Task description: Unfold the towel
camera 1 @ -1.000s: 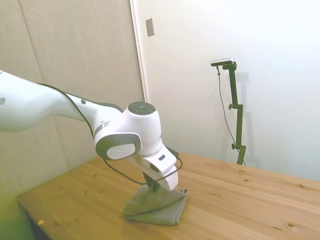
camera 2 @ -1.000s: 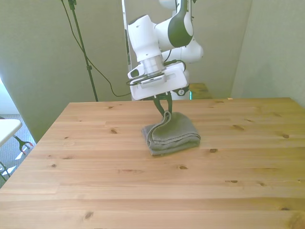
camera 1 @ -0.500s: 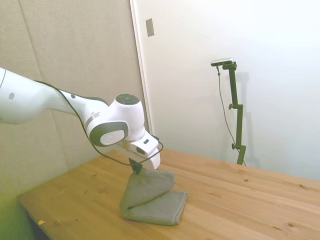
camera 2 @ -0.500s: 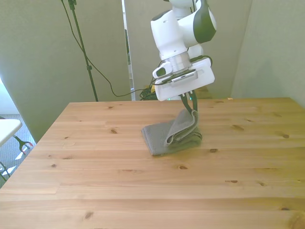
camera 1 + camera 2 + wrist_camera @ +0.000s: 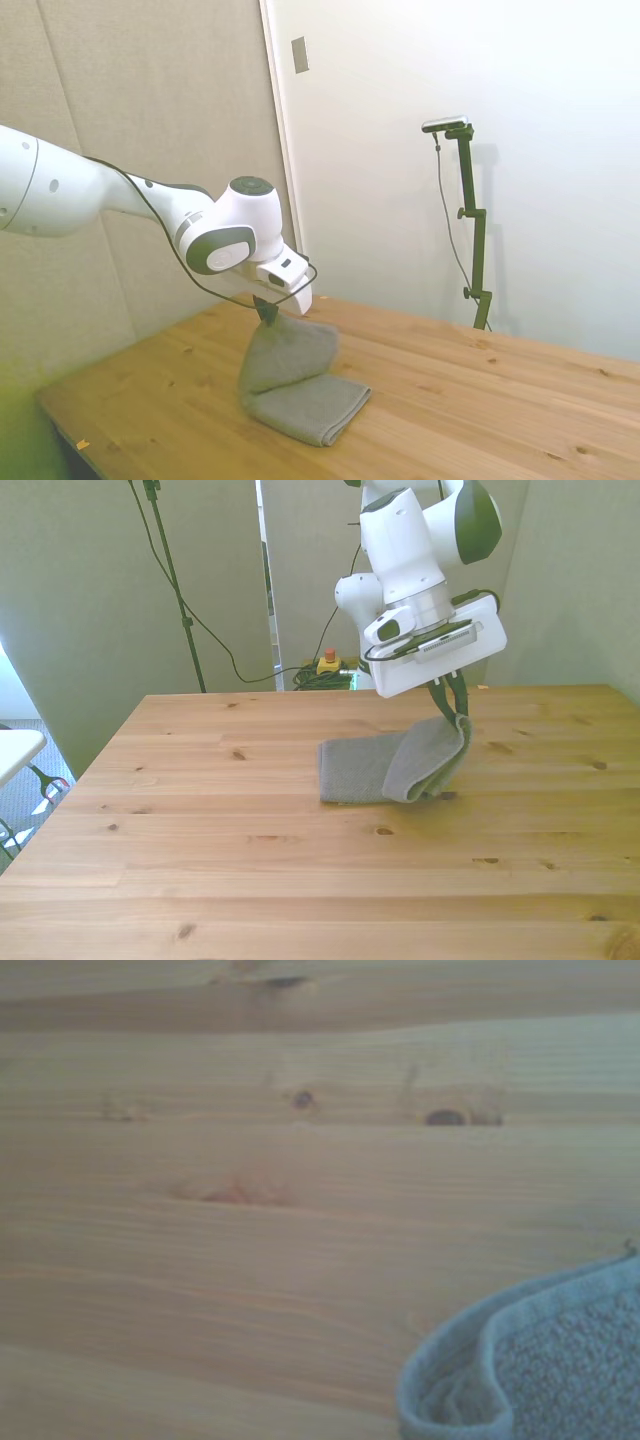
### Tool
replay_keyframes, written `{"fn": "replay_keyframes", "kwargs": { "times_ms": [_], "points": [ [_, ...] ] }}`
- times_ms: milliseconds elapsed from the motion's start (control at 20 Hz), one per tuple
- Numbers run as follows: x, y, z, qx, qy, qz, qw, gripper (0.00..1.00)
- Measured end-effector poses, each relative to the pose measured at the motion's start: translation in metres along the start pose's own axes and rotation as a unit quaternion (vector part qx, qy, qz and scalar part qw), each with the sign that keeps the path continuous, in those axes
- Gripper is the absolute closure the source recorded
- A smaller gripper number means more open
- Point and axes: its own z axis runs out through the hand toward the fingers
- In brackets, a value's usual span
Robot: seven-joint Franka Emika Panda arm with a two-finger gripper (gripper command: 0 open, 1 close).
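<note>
The hand (image 5: 455, 712) is pinched together on one edge of the small, soft gray terry towel (image 5: 390, 768), holding that edge lifted while the rest lies below and trails off to the front view's left of the hand on the pale knotty wooden bench (image 5: 200, 860). To do this step well, I judge the hand should carry the pinched edge on across, low and level, until the raised flap lays over flat, letting go only once the cloth rests on the wood; pulling too fast would likely drag the whole towel along. The fabric is limp, with a looped nap and a rolled hem (image 5: 470, 1350), and drapes in a smooth curve beneath the hand.
</note>
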Motion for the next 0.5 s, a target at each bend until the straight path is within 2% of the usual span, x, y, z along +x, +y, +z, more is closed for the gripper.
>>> {"fn": "replay_keyframes", "kwargs": {
  "times_ms": [350,500],
  "points": [
    [-0.005,-0.037,0.016,0.014,-0.007,-0.022,0.9996,1.00],
    [-0.014,-0.047,0.025,0.032,-0.018,-0.048,0.9982,1.00]
  ]
}}
